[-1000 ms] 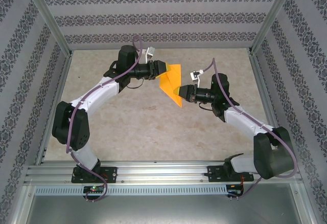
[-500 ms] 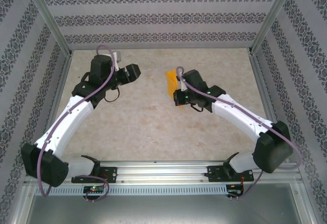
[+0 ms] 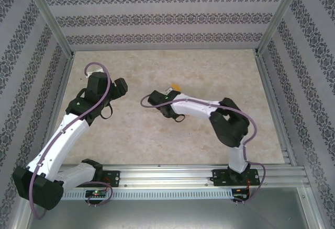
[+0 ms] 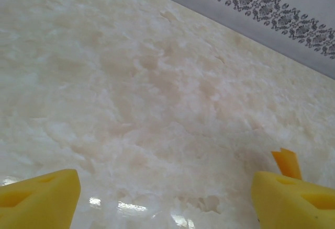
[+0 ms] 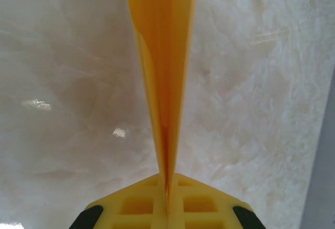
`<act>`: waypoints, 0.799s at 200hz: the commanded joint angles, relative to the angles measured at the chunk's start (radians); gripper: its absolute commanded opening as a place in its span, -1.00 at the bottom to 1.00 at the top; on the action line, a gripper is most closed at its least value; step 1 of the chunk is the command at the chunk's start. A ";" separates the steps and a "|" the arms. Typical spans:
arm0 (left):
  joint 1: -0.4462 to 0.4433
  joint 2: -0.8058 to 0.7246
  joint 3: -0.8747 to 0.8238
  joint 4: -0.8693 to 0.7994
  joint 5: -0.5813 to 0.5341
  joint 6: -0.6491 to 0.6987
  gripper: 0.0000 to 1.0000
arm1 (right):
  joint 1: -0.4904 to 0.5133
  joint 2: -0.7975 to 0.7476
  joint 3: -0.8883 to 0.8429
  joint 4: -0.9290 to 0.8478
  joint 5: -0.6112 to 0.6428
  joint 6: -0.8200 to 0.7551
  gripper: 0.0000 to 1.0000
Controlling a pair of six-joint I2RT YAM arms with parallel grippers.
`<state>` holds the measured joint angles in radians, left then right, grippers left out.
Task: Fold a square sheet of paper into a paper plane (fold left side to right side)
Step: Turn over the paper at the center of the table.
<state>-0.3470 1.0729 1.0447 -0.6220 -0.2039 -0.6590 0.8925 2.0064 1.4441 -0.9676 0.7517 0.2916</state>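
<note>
The orange sheet of paper [image 5: 162, 56] is folded into a narrow creased wedge, seen edge-on in the right wrist view. My right gripper [image 5: 167, 184] is shut on its near end, and the paper runs straight away from the jaws above the table. From above, a small orange tip of the paper [image 3: 176, 87] pokes out past the right gripper [image 3: 168, 94] near the table's middle. My left gripper [image 3: 121, 88] sits well to the left, apart from the paper. Its fingers stand open [image 4: 165, 183] with bare table between them, and a bit of orange paper [image 4: 286, 162] shows far off.
The pale marbled table [image 3: 209, 72] is walled by patterned panels on three sides, with metal posts [image 3: 52, 25] at the back corners. A metal rail [image 3: 167, 176] runs along the near edge by the arm bases.
My left gripper has let go of the paper, opened wide and pulled back to the left. My right gripper has turned and moved down, carrying the folded paper.
</note>
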 commanded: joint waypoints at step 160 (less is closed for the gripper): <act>-0.008 0.371 -0.070 0.395 0.570 -0.122 0.64 | -0.098 -0.547 -0.290 0.245 -0.463 0.038 0.38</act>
<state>-0.3470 1.3582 0.9844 -0.4301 0.1360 -0.7277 0.8639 1.5814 1.2331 -0.8310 0.3969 0.3065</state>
